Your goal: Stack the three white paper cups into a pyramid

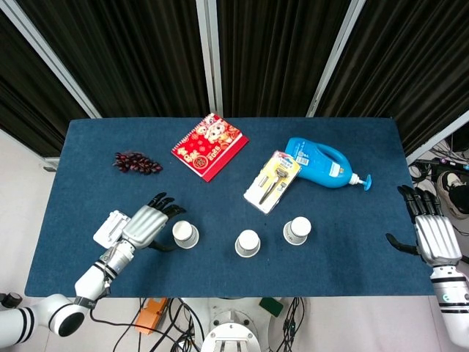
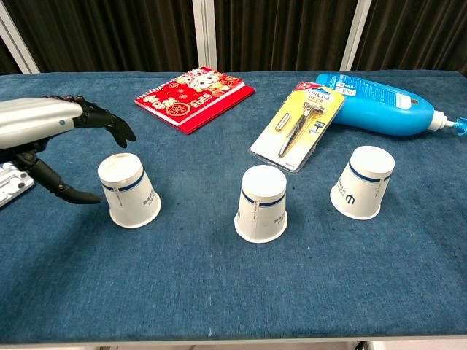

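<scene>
Three white paper cups stand upside down in a row on the blue table: the left cup (image 1: 185, 234) (image 2: 128, 190), the middle cup (image 1: 248, 243) (image 2: 262, 203) and the right cup (image 1: 297, 230) (image 2: 363, 181). My left hand (image 1: 146, 224) (image 2: 44, 131) hovers just left of the left cup with fingers spread, holding nothing and not touching it. My right hand (image 1: 435, 237) hangs open off the table's right edge, far from the cups, and shows only in the head view.
Behind the cups lie a packaged razor (image 1: 272, 180) (image 2: 298, 125), a blue bottle (image 1: 322, 163) (image 2: 379, 103), a red booklet (image 1: 209, 146) (image 2: 194, 98) and dark grapes (image 1: 136, 162). A small white part (image 1: 111, 228) (image 2: 10, 183) sits under my left arm.
</scene>
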`<state>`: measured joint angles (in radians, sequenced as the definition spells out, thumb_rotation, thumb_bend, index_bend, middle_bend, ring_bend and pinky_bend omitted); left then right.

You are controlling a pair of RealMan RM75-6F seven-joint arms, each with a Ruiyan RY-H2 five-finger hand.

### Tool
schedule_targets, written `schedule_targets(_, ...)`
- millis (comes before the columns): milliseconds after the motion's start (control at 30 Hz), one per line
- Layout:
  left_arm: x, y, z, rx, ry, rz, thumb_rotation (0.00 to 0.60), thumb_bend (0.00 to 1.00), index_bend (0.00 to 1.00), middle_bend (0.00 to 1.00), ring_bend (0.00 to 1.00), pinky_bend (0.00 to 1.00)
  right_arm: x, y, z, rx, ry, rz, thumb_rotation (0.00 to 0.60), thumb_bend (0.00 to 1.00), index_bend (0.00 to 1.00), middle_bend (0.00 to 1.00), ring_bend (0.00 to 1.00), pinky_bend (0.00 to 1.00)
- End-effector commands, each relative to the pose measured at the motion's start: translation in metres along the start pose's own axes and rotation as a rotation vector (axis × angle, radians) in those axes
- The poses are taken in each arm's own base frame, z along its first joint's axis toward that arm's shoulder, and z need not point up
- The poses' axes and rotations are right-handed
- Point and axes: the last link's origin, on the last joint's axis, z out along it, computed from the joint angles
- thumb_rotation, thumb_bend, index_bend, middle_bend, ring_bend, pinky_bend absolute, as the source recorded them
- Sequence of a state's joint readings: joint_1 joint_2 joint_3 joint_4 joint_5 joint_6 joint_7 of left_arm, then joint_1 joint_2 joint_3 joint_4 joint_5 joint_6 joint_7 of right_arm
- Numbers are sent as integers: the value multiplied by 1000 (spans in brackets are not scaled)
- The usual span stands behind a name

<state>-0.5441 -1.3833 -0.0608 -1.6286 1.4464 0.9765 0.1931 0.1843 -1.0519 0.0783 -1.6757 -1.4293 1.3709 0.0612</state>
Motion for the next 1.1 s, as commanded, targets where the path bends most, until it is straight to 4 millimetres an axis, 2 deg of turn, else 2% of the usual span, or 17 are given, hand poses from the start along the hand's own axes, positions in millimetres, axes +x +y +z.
schedule_targets(33, -2, 0, 4, -2, 0, -12, 500, 176, 245, 278, 132, 22, 0, 1, 0, -2, -1, 3, 600, 344, 0, 113, 0, 0)
schedule_targets(200, -4, -3, 10, 10, -8, 5, 501, 207, 275, 331, 159, 28, -1, 2, 0, -5, -5, 8, 600, 344, 0, 113, 0, 0)
schedule_targets(367, -6, -3, 14, 16, -6, -34, 500, 248, 387, 451, 259, 119, -2, 3, -1, -10, -7, 12, 600, 344, 0, 113, 0, 0)
schedule_targets(533, -6, 4, 15, -14, 8, -64, 500, 258, 411, 458, 266, 119, -1, 4, -1, -13, -6, 15, 600, 344, 0, 113, 0, 0)
schedule_targets(733, 0, 28, 17, -79, 42, -48, 476, 256, 411, 458, 266, 119, 0, 4, -2, -14, -6, 11, 600, 344, 0, 113, 0, 0)
schedule_targets(933, -2, 55, 32, -131, 41, -18, 420, 254, 411, 458, 266, 109, 1, 5, -5, -22, -9, 8, 600, 344, 0, 113, 0, 0)
schedule_targets(1100, -6, 67, 44, -138, 55, 29, 413, 254, 411, 458, 266, 108, 2, 8, -8, -32, -5, 8, 600, 344, 0, 113, 0, 0)
